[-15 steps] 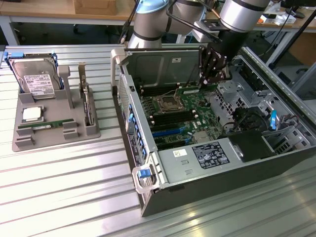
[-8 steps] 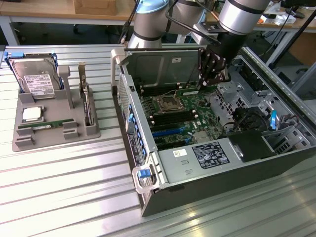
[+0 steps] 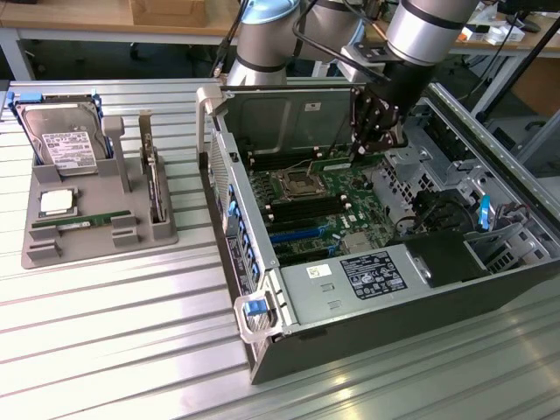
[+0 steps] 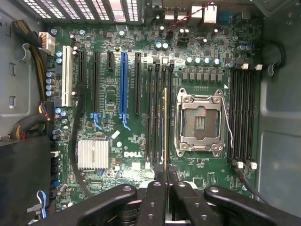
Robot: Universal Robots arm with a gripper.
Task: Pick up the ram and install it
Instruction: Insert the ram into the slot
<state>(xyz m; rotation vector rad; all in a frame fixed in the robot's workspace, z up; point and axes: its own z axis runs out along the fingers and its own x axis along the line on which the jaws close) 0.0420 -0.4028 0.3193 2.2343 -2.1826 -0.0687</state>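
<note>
Claw (image 4: pixel 165 173) pinching ram (image 4: pixel 165 127) edge-on along memory slot beside empty CPU socket (image 4: pixel 200 123) | open computer case (image 3: pixel 350 341): motherboard (image 4: pixel 117 94) inside | grey tray (image 3: pixel 105 197): hard drive (image 3: pixel 61 140), processor (image 3: pixel 57 203), second green stick (image 3: pixel 74 223)

open case (image 3: pixel 394 331) is lying on the slatted table (image 3: pixel 105 350). board (image 4: pixel 122 136) is showing an empty cpu socket (image 4: pixel 200 122), silver heatsink (image 4: pixel 93 154) and blue slot (image 4: pixel 123 80). gray tray (image 3: pixel 96 182), at the exterior view's left, is holding a hard drive (image 3: pixel 63 140) and cpu (image 3: pixel 56 202).

Fingers (image 4: pixel 158 188) seemingly pinched shut, pointing down.
</note>
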